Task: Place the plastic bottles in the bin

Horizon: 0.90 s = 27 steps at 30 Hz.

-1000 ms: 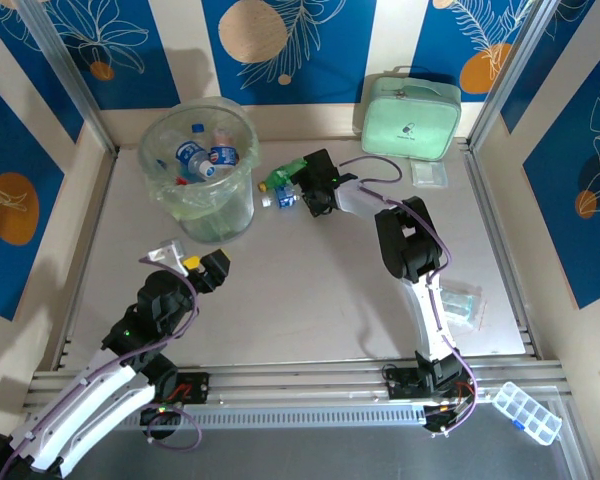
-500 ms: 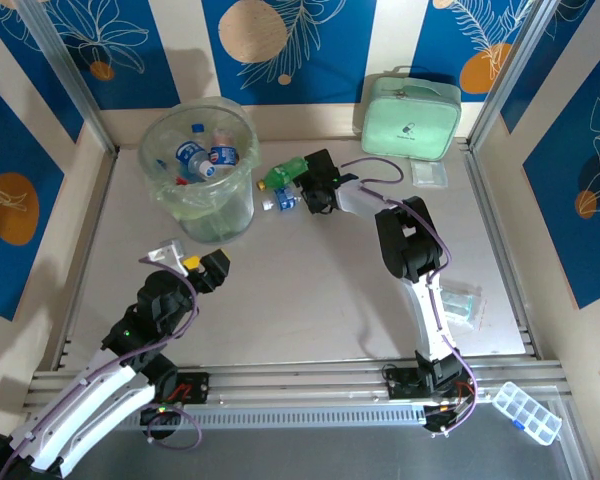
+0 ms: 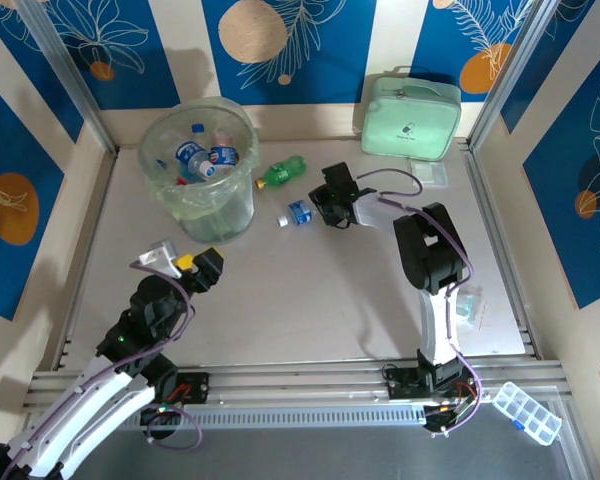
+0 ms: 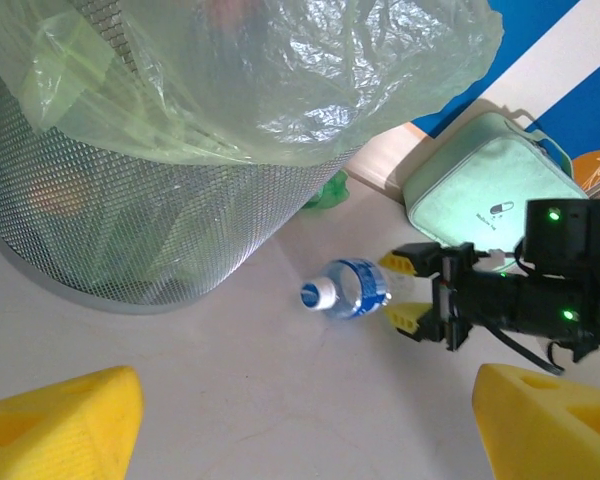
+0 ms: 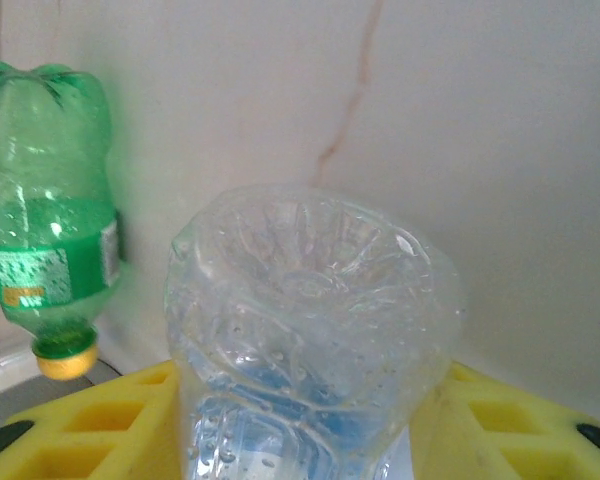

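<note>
1. While it lies on its side on the table [image 3: 310, 290], the clear bottle [image 3: 298, 213] with the blue label is clamped at its base end between the yellow fingers [image 5: 90, 425] of the right gripper [image 3: 316, 210]. Its white cap points toward the bin [image 3: 223, 212].
2. A second ago this bottle lay just beside the green bottle [image 3: 283, 172], close to the bin's right side. Now it sits nearer the arms and further right, apart from the green one, and the right gripper has shifted the same way with it.
3. The green bottle lies on its side near the bin, yellow cap toward it. It has moved only a little, toward the far wall.
4. Counted, there are two bottles on the table, one clear and one green. There is one bin, standing upright at the far left, with several bottles [image 3: 223, 155] inside. Two blue-labelled ones are plain to see, and the rest are too jumbled to count.
5. The left gripper [image 3: 187, 262] hovers on the near side of the bin, its fingers [image 4: 65, 425] wide apart with nothing between them. It has drifted slightly to the left since a second ago.
6. Further out there is one green case [image 3: 412, 120] at the far wall. There are two plastic bags, one [image 3: 430, 174] just beside the case and one [image 3: 463, 303] near the table's right edge. One compartment box [image 3: 528, 411] sits at the near right corner, beyond the table's rail.
</note>
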Available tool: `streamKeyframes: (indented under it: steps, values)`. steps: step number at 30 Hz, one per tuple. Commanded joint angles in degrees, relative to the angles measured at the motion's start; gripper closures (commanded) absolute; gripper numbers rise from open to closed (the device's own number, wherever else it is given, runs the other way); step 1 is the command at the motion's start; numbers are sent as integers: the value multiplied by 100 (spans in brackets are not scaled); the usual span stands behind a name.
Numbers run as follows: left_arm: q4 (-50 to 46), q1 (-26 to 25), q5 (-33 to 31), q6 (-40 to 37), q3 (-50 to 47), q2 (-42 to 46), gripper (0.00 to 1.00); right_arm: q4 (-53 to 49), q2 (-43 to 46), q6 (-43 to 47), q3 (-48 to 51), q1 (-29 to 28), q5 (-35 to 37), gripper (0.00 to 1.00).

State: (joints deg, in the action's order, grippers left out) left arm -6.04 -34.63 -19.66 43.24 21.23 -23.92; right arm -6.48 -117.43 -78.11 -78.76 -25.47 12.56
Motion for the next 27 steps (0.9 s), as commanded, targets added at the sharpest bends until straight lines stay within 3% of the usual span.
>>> streamKeyframes:
  steps: [1,3,7,16,20,27]
  values:
    - [-201,-26,-185,16,-67,96,15,-441,427,405,569,-1,-71,50]
    - [-294,-26,-287,45,-51,131,15,-327,729,438,984,-39,-234,54]
    - [-464,-26,-408,129,-17,177,15,-683,1443,678,1519,-334,152,54]
    - [-109,-22,-42,-29,-62,-165,14,-812,2571,1402,2370,-562,39,54]
    - [485,-26,620,-274,-122,-713,10,-654,2930,1846,2600,-603,-172,54]
    - [2008,-26,2336,-694,-40,-2571,3,142,3290,2468,3034,-635,-509,54]
